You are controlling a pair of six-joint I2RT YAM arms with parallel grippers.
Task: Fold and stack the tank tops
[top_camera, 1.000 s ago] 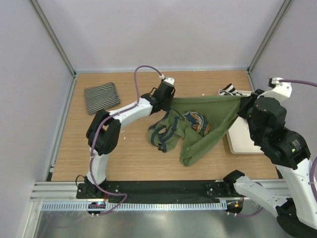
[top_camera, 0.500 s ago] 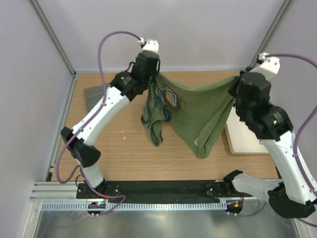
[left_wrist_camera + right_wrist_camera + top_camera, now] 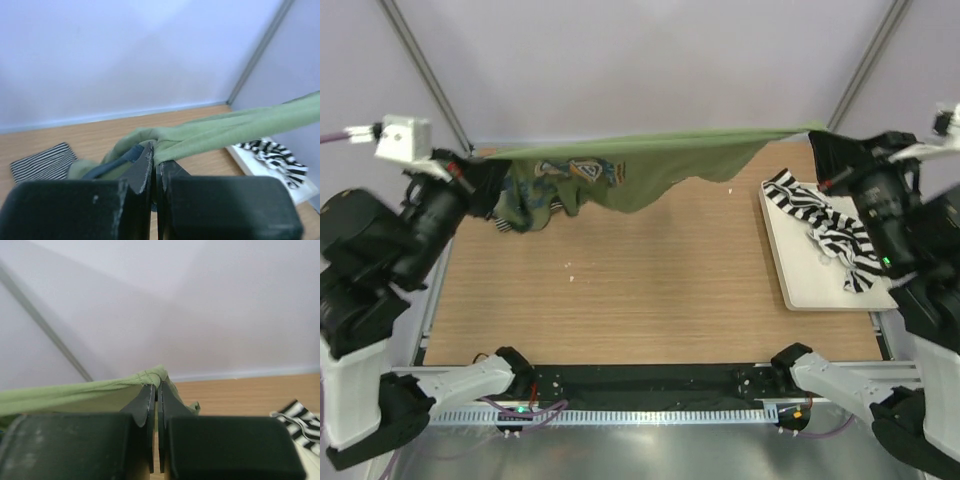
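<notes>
The olive green tank top [image 3: 650,165] hangs stretched in the air across the back of the table, held at both ends. My left gripper [image 3: 485,172] is shut on its left end [image 3: 200,135], where cloth with a printed patch bunches and droops. My right gripper [image 3: 817,140] is shut on its right corner [image 3: 150,376]. The broad-striped tank top [image 3: 830,225] lies crumpled on the cream tray [image 3: 800,285] at the right, also seen in the left wrist view [image 3: 272,157]. The pinstriped tank top [image 3: 42,162] lies folded at the back left; in the top view the green tank top hides most of it.
Purple-grey walls and metal posts close in the wooden table [image 3: 640,300] at the back and sides. The black arm bases sit along the near rail [image 3: 640,385]. Both arms are raised high at the table's left and right edges.
Both arms have lifted and spread far apart, pulling the green tank top from a low drape into a taut band. The striped top on the tray has come into sight.
</notes>
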